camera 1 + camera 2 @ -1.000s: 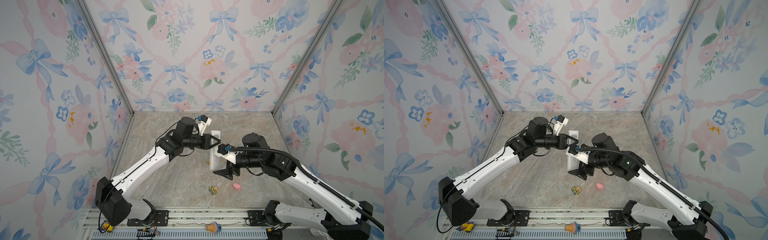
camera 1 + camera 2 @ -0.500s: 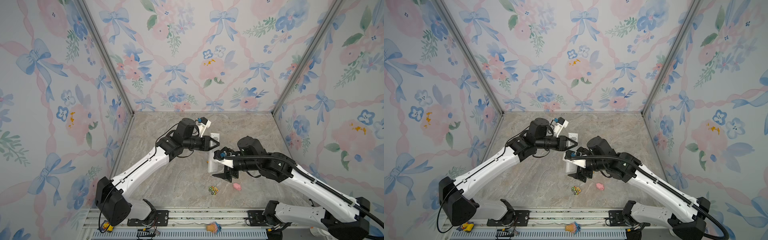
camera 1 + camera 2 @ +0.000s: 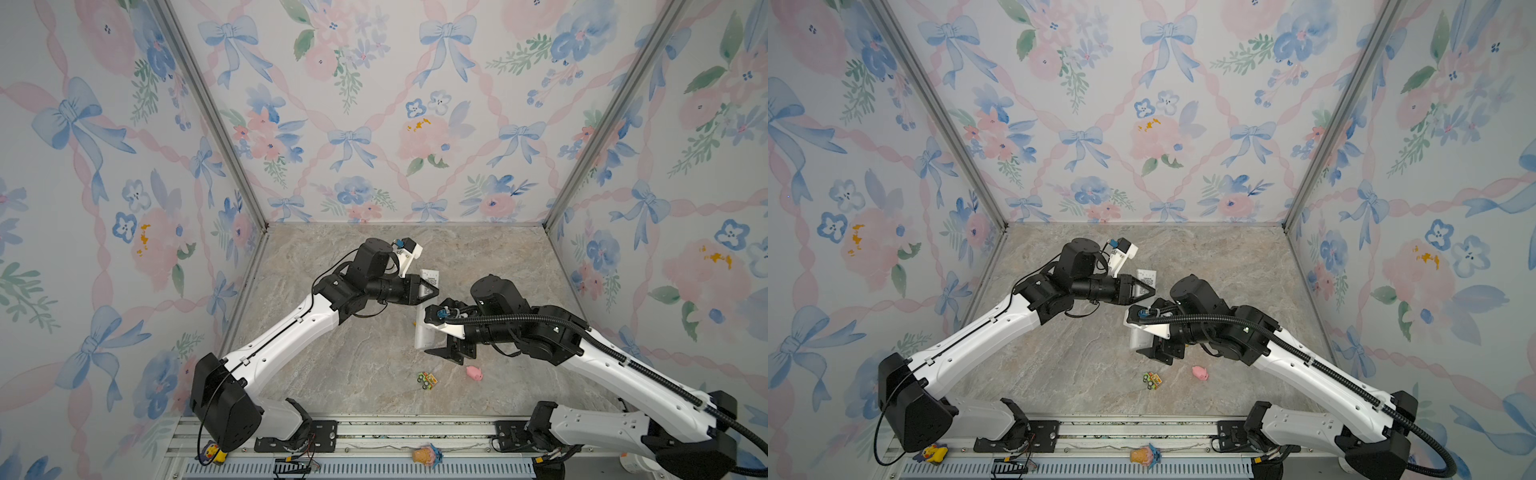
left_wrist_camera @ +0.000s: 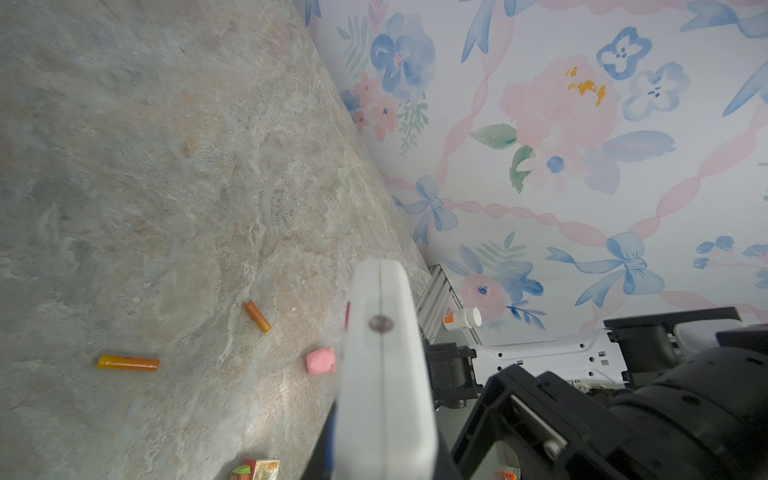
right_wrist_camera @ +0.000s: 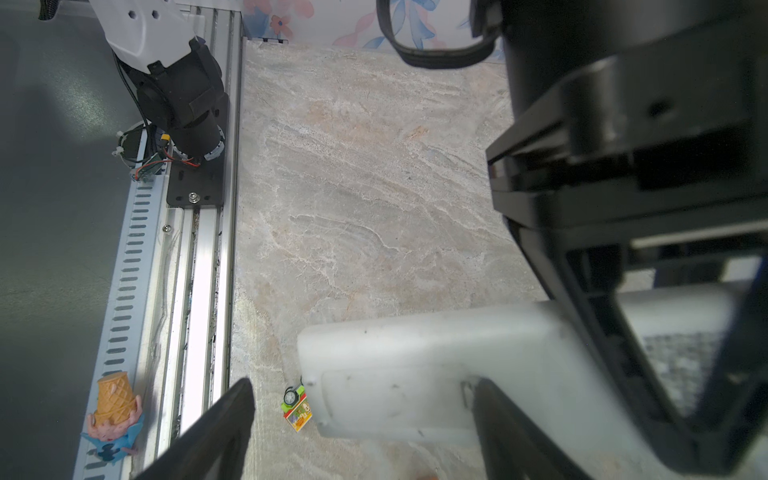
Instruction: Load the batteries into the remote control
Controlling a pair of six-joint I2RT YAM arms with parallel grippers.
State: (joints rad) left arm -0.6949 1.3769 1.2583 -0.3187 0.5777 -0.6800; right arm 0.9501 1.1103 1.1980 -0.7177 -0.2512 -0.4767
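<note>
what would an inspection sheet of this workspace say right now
surface: marble-look table, no spills seen
job's things: remote control held off the table; two batteries loose on it, apart
clutter: pink pig, toy car
grippers: left gripper shut on the remote; right gripper open by its near end
cables: black hose along right arm, untangled
surroundings: floral walls; cone toy on the rail

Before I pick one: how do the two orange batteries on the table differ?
The slim orange battery nearer the pink pig toy lies askew to the other slim orange battery, which sits farther from the pig and shows a brighter yellow end. Both lie loose on the marble tabletop, outside the white remote control.
</note>
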